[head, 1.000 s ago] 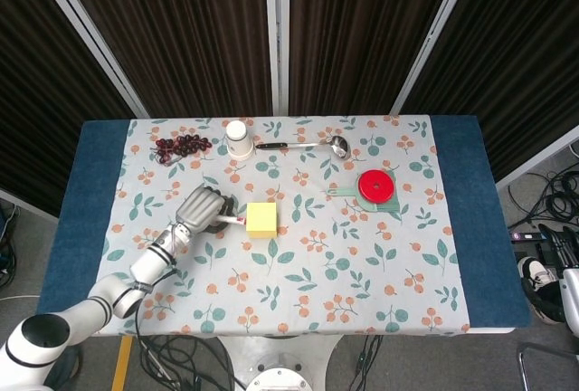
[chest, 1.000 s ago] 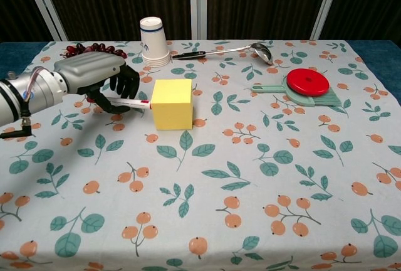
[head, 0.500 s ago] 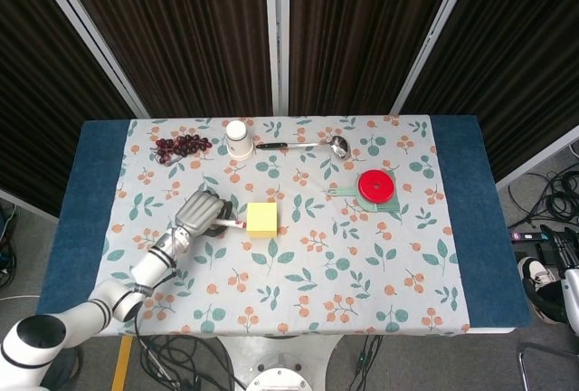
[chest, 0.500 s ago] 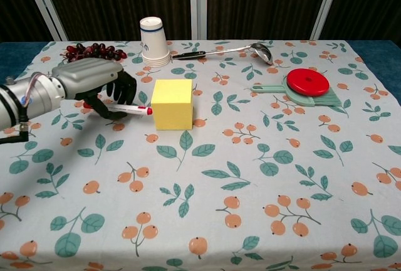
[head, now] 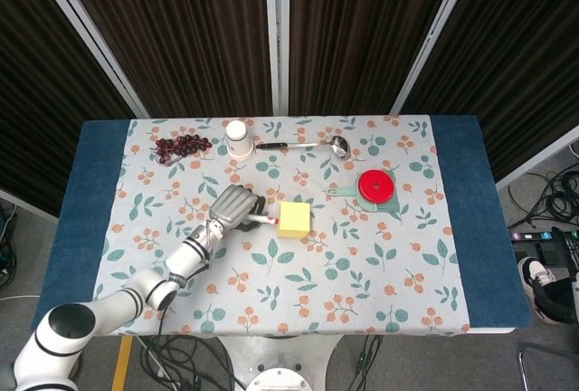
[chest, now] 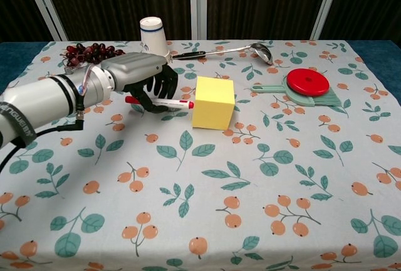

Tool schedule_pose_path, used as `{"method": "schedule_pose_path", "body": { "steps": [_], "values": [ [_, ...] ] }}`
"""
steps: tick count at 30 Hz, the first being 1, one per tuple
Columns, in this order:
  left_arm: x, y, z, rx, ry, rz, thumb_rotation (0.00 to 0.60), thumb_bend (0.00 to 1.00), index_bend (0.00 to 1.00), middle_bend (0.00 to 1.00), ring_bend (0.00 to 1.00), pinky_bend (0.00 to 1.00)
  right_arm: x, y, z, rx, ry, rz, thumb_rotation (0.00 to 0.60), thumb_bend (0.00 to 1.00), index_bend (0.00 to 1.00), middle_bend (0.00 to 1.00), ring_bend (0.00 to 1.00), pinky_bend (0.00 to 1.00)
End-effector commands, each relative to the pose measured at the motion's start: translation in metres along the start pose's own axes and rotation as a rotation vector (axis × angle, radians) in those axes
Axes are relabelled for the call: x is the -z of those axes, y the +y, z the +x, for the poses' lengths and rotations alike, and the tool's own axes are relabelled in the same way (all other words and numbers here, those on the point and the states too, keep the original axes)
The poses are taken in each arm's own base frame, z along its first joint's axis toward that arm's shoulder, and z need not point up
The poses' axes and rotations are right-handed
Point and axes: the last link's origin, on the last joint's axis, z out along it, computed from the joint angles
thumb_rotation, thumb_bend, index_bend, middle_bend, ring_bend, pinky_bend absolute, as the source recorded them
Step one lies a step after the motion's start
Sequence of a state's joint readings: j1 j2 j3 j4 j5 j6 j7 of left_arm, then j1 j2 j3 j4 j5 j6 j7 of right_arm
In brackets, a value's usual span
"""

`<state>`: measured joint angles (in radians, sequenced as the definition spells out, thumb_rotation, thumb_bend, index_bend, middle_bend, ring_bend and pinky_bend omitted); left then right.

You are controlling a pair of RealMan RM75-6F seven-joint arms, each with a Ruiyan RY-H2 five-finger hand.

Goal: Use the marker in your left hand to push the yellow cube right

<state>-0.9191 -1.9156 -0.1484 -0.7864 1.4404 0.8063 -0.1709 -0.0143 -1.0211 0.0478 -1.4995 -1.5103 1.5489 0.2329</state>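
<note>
Cube [chest: 213,102] sits about mid-counter on the flowery cloth [chest: 282,177]. My left hand [chest: 145,78] is right beside it on the left, fingers [chest: 164,88] curled around the marker [chest: 164,103], which lies level with its red tip at the cube's left face, looks like touching. Cup [chest: 153,33] and grapes [chest: 88,53] are behind my hand, ladle [chest: 219,51] and red disc [chest: 307,83] off to the right. Right hand is partly showing at the right edge of the head view

The yellow foam cube [chest: 213,102] lies mid-table; the left hand [chest: 145,77] with the red-tipped white marker [chest: 164,103] is left of it, the white paper cup [chest: 153,32] behind it.
</note>
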Motion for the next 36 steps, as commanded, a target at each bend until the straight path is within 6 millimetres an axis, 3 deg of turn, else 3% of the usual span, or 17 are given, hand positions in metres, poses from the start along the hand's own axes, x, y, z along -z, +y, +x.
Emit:
{"method": "schedule_pose_path", "body": {
  "steps": [1,10,17,21,27,31,36],
  "values": [
    [-0.008,0.012,-0.001,0.007,-0.004,-0.015,0.600,0.41,0.69,0.71,0.51,0.48,0.000,0.001,0.000,-0.001,0.001,-0.002,0.600,0.22,0.01,0.14,0.00,0.07],
    [-0.031,0.049,0.002,-0.007,-0.005,-0.066,0.600,0.41,0.69,0.71,0.51,0.48,0.002,0.005,0.001,-0.003,0.001,-0.015,0.600,0.22,0.01,0.14,0.00,0.07],
    [-0.036,0.056,0.008,-0.017,0.013,-0.074,0.600,0.41,0.69,0.71,0.51,0.48,0.004,0.008,0.002,-0.004,0.004,-0.021,0.600,0.22,0.01,0.14,0.00,0.07],
    [-0.021,0.040,0.012,-0.032,0.049,-0.070,0.600,0.41,0.69,0.71,0.51,0.48,0.003,0.007,0.001,-0.008,0.006,-0.012,0.600,0.22,0.01,0.14,0.00,0.07],
    [0.020,-0.001,0.012,-0.058,0.077,-0.025,0.600,0.41,0.69,0.71,0.51,0.48,0.001,0.003,-0.001,-0.017,0.004,0.007,0.600,0.22,0.01,0.14,0.00,0.07],
    [0.051,-0.031,0.007,-0.054,0.071,0.037,0.600,0.41,0.68,0.71,0.51,0.48,0.001,0.002,-0.002,-0.019,0.004,0.016,0.600,0.22,0.01,0.14,0.00,0.07],
    [0.074,-0.056,-0.005,-0.058,0.024,0.101,0.600,0.41,0.67,0.69,0.51,0.47,-0.002,-0.004,-0.004,-0.026,0.001,0.036,0.600,0.22,0.01,0.14,0.00,0.07]
  ]
}}
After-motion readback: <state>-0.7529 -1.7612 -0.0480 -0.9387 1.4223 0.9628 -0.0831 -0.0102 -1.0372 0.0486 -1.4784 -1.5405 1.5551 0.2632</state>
